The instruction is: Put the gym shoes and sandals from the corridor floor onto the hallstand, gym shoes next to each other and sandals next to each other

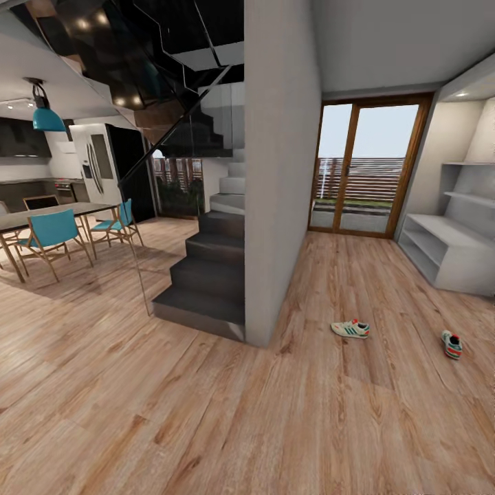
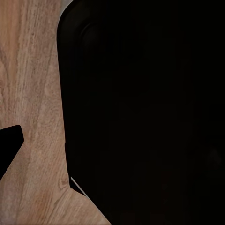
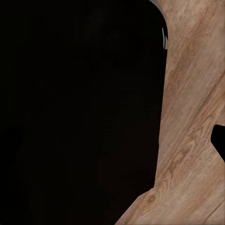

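Two gym shoes lie apart on the corridor floor (image 1: pixel 275 412). One gym shoe (image 1: pixel 350 328) stands upright near the grey wall's corner. The other gym shoe (image 1: pixel 452 344) lies further right. The hallstand (image 1: pixel 447 254), a pale low unit with open shelves and wall shelves above, stands against the right wall beyond them. The sandals are out of view. In the left wrist view a dark fingertip (image 2: pixel 8 143) juts over the floorboards beside the robot's black body. The right wrist view has a dark fingertip (image 3: pixel 219 140) at its edge. I cannot tell whether either gripper is open or shut.
A grey wall (image 1: pixel 282 172) and a dark staircase (image 1: pixel 206 275) stand in the middle. A dining table with teal chairs (image 1: pixel 55 237) is at the left. A glass door (image 1: pixel 368 168) closes the corridor's far end. Wood floor stretches between me and the shoes.
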Tool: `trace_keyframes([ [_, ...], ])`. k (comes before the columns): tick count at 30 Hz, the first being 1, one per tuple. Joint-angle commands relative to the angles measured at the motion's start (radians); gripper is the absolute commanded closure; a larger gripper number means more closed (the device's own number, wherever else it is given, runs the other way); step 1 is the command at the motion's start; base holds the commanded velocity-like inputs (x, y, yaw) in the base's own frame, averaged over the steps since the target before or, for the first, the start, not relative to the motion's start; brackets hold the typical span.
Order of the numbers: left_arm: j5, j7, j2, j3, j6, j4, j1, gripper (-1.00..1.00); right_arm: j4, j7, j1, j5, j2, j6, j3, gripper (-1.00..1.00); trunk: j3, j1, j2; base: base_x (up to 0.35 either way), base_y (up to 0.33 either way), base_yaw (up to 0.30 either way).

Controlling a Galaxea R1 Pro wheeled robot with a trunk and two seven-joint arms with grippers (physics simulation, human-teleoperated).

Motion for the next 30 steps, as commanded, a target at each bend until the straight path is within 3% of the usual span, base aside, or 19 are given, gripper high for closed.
trace_keyframes([
  [1,0.000,0.000,0.000,0.000,0.000,0.000,0.000,-1.00,0.000,0.000,0.000,0.001,0.000,0.000,0.000,-1.00,0.000,0.000,0.000,0.000,0.000,-0.005],
  [13,0.000,0.000,0.000,0.000,0.000,0.000,0.000,-1.00,0.000,-0.003,0.000,-0.001,0.000,0.001,-0.001,-1.00,0.000,0.000,0.000,0.000,0.000,-0.026],
  [23,0.001,0.000,0.000,0.000,0.001,0.000,0.000,-1.00,0.000,-0.003,0.000,-0.001,0.000,0.001,-0.001,-1.00,0.000,0.000,0.000,0.014,-0.006,-0.262],
  [30,0.001,0.000,0.000,0.000,0.001,0.000,0.000,-1.00,0.000,-0.003,0.000,-0.001,0.000,0.001,-0.001,-1.00,0.000,0.000,0.000,0.201,-0.159,-0.159],
])
